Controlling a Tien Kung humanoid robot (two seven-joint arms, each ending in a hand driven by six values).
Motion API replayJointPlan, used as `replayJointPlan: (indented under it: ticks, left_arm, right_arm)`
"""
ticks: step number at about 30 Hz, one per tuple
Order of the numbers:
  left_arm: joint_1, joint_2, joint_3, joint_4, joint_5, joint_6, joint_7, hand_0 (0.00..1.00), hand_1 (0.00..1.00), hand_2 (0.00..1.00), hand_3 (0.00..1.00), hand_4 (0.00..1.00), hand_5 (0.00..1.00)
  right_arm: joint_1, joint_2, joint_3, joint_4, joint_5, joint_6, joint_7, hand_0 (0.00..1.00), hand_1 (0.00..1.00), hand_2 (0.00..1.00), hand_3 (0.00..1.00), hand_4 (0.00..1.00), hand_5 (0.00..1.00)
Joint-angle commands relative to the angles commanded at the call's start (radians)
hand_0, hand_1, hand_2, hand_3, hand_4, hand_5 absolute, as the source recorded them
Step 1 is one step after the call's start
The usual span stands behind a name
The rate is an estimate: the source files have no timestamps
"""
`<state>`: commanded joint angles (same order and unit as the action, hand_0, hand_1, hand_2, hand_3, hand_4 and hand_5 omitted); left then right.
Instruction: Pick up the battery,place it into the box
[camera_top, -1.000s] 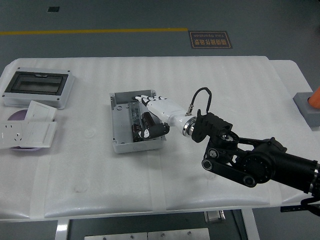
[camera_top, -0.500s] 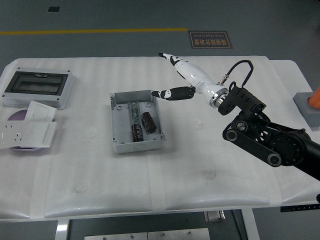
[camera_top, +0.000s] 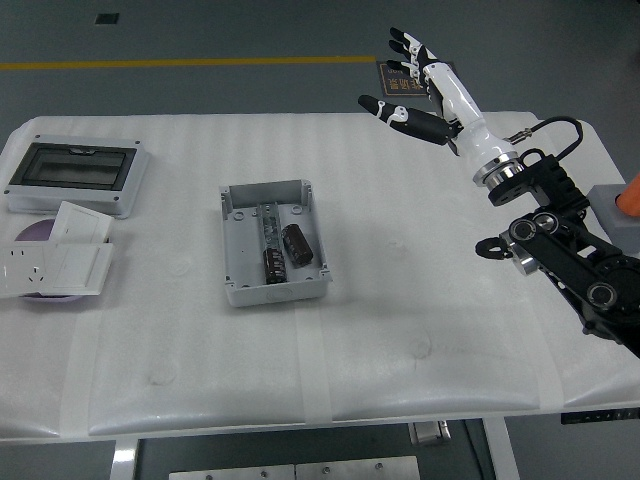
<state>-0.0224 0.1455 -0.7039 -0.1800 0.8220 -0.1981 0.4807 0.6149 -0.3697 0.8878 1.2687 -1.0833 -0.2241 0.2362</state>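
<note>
Battery (camera_top: 294, 245): black cylinder, lying inside the box, right of the box's centre strip, no hand on it.
Box (camera_top: 240, 255): grey open box, mid-table, lid off, dark component strip down its middle (a second dark part sits left of the battery).
Right hand (camera_top: 425, 85): raised high over the table's far right part, fingers spread, thumb out to the left, holding nothing; well apart from the box.
Right arm (camera_top: 560, 250): black, enters from the right edge.
Table (camera_top: 420, 340): white padded cover.
Enclosure (camera_top: 75, 175): grey with dark window, far left.
Socket plates (camera_top: 55, 255): white, left edge, near the enclosure.
</note>
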Motion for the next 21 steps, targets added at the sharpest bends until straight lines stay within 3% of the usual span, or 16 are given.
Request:
replayJointPlan:
  ticks: [8, 21]
  left_arm:
    - [-0.001, -0.002, 0.005, 0.0, -0.008, 0.003, -0.004, 0.673, 0.665, 0.487, 0.532, 0.427, 0.377]
    - [0.01, -0.005, -0.002, 0.0, -0.011, 0.007, -0.005, 0.673, 0.665, 0.486, 0.532, 0.431, 0.379]
  right_arm:
    - [-0.035, -0.01, 0.064, -0.014, 0.187, 0.032, 0.039, 0.908, 0.821, 0.881, 0.905, 0.893, 0.565]
    - [-0.091, -0.023, 0.171, -0.017, 0.26, 0.049, 0.051, 0.898, 0.812, 0.868, 0.9, 0.885, 0.591]
